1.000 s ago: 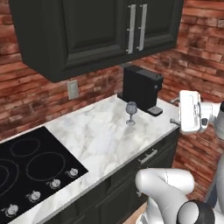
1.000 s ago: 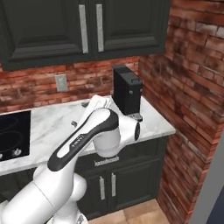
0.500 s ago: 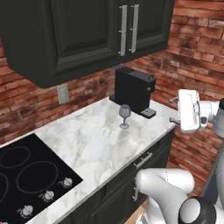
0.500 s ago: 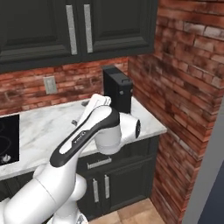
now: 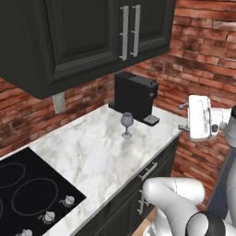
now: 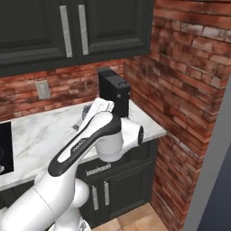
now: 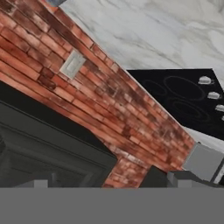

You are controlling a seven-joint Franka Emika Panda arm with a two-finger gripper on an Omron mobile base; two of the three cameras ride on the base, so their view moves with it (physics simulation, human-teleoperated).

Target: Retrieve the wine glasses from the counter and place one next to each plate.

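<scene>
A small clear, bluish-grey tinted stemmed wine glass [image 5: 126, 123] stands upright on the white grey-veined marble surface [image 5: 87, 156], near its back right corner and just in front of the black boxy coffee machine [image 5: 136, 97] that sits against the red brick wall [image 5: 203, 69]. The black glass cooktop [image 5: 27, 198] lies well apart from it, towards the surface's left end. No second glass and no plates can be made out.

The glass is likely light, rigid, smooth and breakable, with a thin stem and a narrow foot, so it would tip at a sideways nudge. The safest hold is probably across the bowl or high on the stem, with the jaws closing gently and level, then a straight lift before any carrying.

The white gripper [image 5: 201, 118] hangs in the air off the surface's right edge, well apart from the glass and at about its height. Its jaws stand wide and released, holding nothing. The hand view looks along the brick wall, the dark upper cabinets [image 7: 48, 148] and the cooktop, rolled well off level.

Compared with a second ago, the whole picture has shifted: the base has driven, so the glass and the coffee machine sit nearer and more central in the left base view, while less of the cooktop is in frame. The glass has not moved on the surface, and the gripper remains wide.
</scene>
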